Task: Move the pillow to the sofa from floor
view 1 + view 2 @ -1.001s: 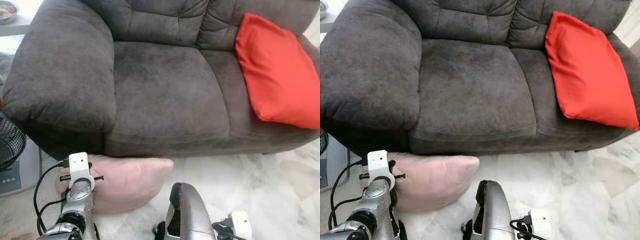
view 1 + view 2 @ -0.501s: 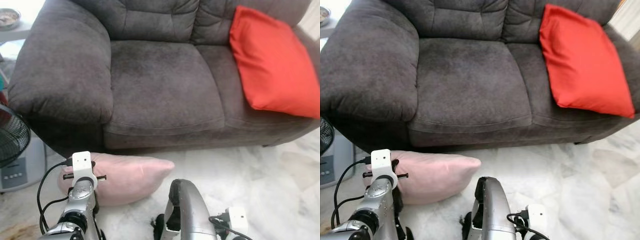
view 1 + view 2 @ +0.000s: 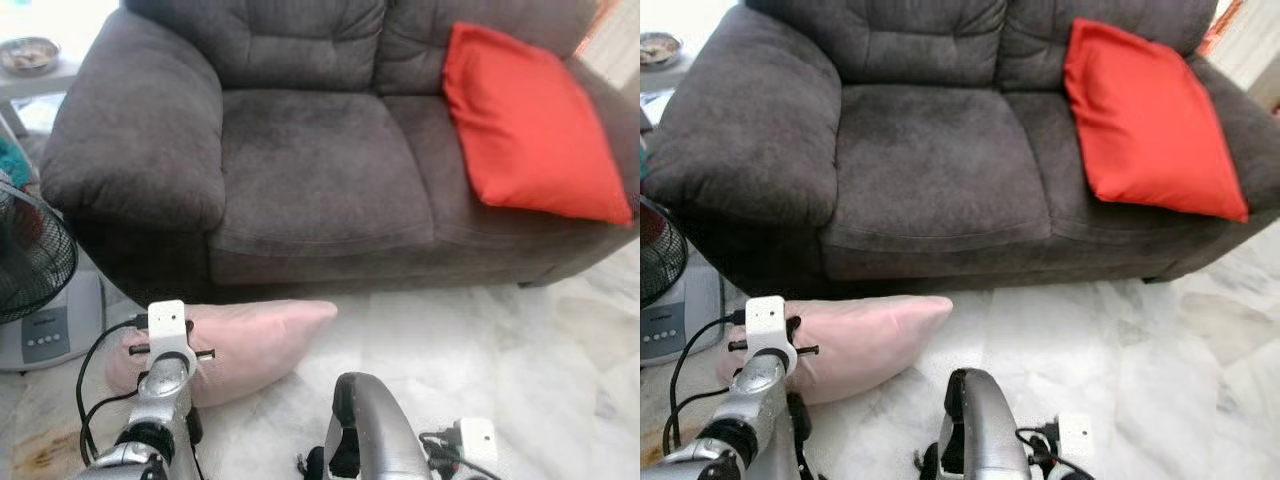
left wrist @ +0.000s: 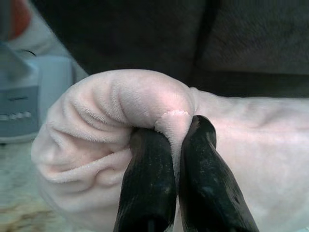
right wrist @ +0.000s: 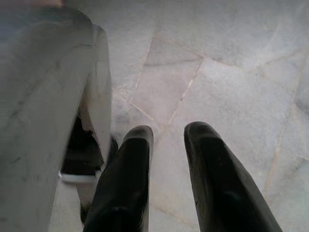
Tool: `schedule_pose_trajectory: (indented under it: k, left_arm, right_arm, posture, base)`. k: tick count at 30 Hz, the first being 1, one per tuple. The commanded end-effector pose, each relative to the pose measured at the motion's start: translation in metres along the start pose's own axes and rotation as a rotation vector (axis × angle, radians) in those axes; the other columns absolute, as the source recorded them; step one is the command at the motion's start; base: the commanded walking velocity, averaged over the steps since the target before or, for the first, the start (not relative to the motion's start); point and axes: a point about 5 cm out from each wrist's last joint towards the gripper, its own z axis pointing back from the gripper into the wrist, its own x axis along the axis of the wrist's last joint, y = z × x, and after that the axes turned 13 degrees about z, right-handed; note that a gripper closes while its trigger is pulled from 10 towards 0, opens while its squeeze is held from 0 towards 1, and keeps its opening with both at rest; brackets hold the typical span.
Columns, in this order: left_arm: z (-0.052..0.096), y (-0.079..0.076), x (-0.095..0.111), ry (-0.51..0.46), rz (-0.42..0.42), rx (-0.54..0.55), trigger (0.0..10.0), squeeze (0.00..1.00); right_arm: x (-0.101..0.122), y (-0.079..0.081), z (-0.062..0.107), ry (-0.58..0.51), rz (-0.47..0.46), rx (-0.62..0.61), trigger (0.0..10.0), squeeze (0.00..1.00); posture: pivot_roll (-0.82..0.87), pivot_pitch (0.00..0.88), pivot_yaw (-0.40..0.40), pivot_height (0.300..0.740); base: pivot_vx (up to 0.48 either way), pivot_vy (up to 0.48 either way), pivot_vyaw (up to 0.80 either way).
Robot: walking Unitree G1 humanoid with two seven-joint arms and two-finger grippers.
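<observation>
step: grasp made, lift not yet done; pink pillow point(image 3: 240, 345) lay on the floor point(image 3: 520, 350) just in front of the sofa point(image 3: 320, 190), below its armrest end.
left gripper point(image 4: 174, 140): fingers pinched together on a fold of the pillow's end.
right gripper point(image 5: 166, 140): fingers slightly apart, empty, over floor.
next: probably raise and carry to the seat beside the red cushion point(image 3: 525, 125).
axis: long axis parallel to sofa front; tapered corner pointed right.
</observation>
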Motion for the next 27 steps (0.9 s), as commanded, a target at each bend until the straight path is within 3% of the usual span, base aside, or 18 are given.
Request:
schedule_pose_trajectory:
  k: [1, 4, 11, 27]
  left_arm:
    - [-0.003, -0.008, 0.017, -0.094, -0.007, -0.054, 10.0, 0.0]
    - [-0.001, -0.018, 0.027, -0.158, -0.034, -0.137, 10.0, 0.0]
    - [0.004, -0.026, 0.029, -0.198, -0.06, -0.175, 10.0, 0.0]
    - [0.007, -0.03, 0.03, -0.198, -0.056, -0.183, 10.0, 0.0]
  right_arm:
    - [0.001, 0.009, -0.002, -0.013, -0.014, 0.024, 10.0, 0.0]
    - [0.002, 0.01, -0.002, -0.025, -0.021, 0.02, 10.0, 0.0]
    - [0.004, 0.011, -0.003, -0.031, -0.012, 0.012, 10.0, 0.0]
    - [0.007, 0.009, -0.004, -0.036, -0.009, 0.0, 10.0, 0.0]
  posture:
    - [0.14, 0.035, -0.112, 0.5]
    - [0.14, 0.021, -0.101, 0.5]
    - [0.15, 0.001, -0.093, 0.5]
    - [0.16, 0.029, -0.104, 0.593]
  base:
    - [0.0, 0.0, 0.0]
    - [0.0, 0.0, 0.0]
    - [0.0, 0.0, 0.0]
    - [0.0, 0.0, 0.0]
